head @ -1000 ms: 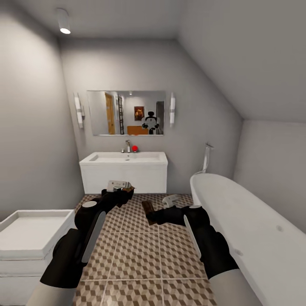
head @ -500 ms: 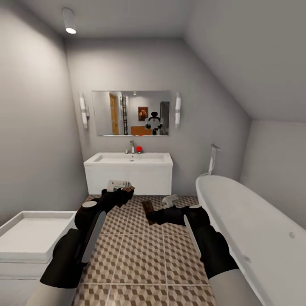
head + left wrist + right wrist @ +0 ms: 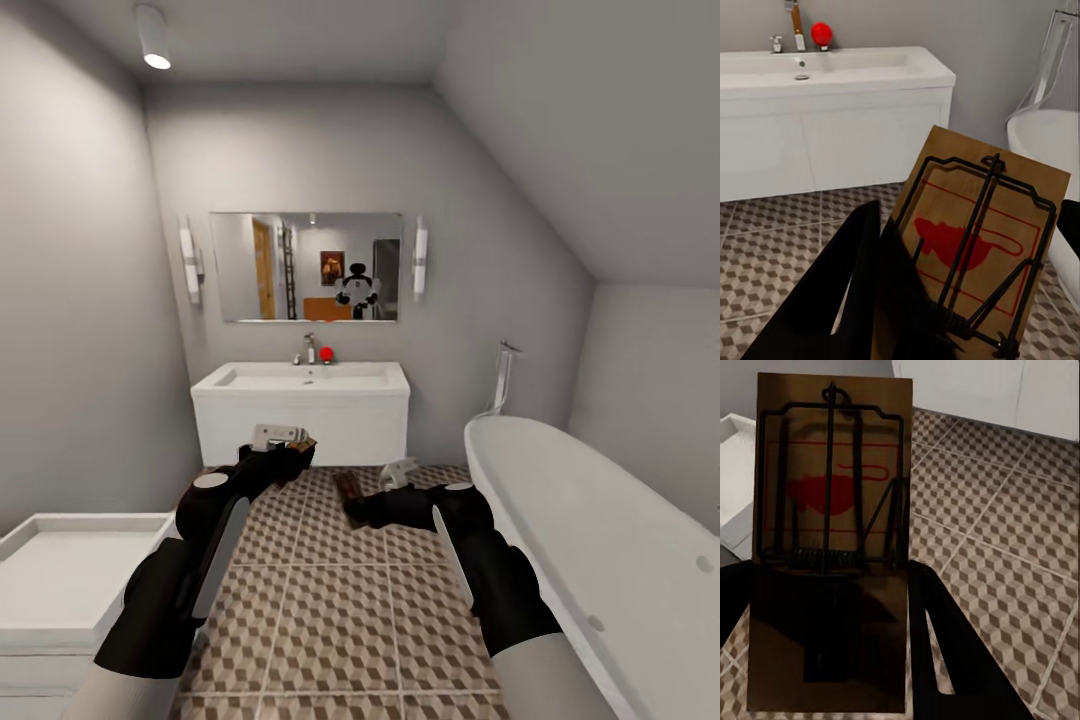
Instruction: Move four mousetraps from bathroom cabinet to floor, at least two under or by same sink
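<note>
In the head view my left gripper (image 3: 289, 449) is shut on a mousetrap (image 3: 301, 438) held above the bathroom floor (image 3: 330, 610), short of the white sink unit (image 3: 300, 412). The left wrist view shows this brown board (image 3: 982, 232) with its black wire and red mouse print beside a black finger (image 3: 855, 300). My right gripper (image 3: 353, 506) is shut on a second mousetrap (image 3: 347, 486), which stands upright in the right wrist view (image 3: 832, 510) over the patterned tiles (image 3: 1005, 532). The cabinet is out of direct view; the mirror (image 3: 305, 266) reflects something orange-brown behind me.
A white bathtub (image 3: 600, 540) runs along the right wall. A second white basin unit (image 3: 60, 575) stands at the near left. A tap and a red object (image 3: 326, 353) sit on the far sink. Tiled floor lies open between the tub and the units.
The whole view has shifted as the camera moved; the far sink unit sits a little farther right and the near basin lower. Both grippers keep their mousetraps in the same pose.
</note>
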Tool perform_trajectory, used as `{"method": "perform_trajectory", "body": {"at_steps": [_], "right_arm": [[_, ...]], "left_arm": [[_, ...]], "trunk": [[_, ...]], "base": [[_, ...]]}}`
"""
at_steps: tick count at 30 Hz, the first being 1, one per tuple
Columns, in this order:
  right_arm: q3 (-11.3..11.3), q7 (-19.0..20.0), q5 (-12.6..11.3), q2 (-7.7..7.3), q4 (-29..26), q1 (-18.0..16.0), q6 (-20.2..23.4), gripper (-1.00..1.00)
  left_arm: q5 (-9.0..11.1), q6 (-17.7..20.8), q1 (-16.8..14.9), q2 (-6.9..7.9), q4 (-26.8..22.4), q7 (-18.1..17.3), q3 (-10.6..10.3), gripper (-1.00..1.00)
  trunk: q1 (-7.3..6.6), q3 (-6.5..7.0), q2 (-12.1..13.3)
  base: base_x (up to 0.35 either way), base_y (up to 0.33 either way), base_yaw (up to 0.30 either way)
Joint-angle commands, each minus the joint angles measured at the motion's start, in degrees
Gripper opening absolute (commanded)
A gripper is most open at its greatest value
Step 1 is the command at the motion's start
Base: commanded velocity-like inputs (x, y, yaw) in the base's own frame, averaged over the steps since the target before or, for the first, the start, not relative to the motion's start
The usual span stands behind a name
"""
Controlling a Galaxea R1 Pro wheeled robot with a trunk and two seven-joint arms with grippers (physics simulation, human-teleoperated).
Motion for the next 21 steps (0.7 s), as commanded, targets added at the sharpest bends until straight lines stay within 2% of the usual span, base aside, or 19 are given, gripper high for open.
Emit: {"method": "perform_trajectory", "body": {"at_steps": [1, 6, 13, 21], "right_arm": [[-0.04, 0.35, 0.43, 0.03, -0.05, -0.05, 0.23, -1.00], [-0.04, 0.35, 0.43, 0.03, -0.05, -0.05, 0.23, -1.00], [-0.04, 0.35, 0.43, 0.03, -0.05, -0.05, 0.23, -1.00], [-0.05, 0.35, -0.16, 0.03, -0.05, -0.05, 0.23, -1.00]], "left_arm": [[0.48, 0.27, -0.04, 0.00, -0.07, 0.19, 0.01, -1.00], [0.44, 0.28, -0.04, 0.00, -0.07, 0.18, -0.01, -1.00], [0.36, 0.26, -0.04, 0.02, -0.07, 0.15, -0.02, -1.00], [0.63, 0.22, -0.04, 0.00, -0.07, 0.14, 0.03, -1.00]], "trunk": [[0.03, -0.06, -0.05], [0.03, 0.04, -0.05], [0.03, 0.09, -0.05], [0.03, 0.30, -0.05]], "base": [[0.190, 0.101, -0.161], [0.188, 0.062, -0.165], [0.239, 0.041, -0.072], [0.095, 0.047, -0.136]]}}
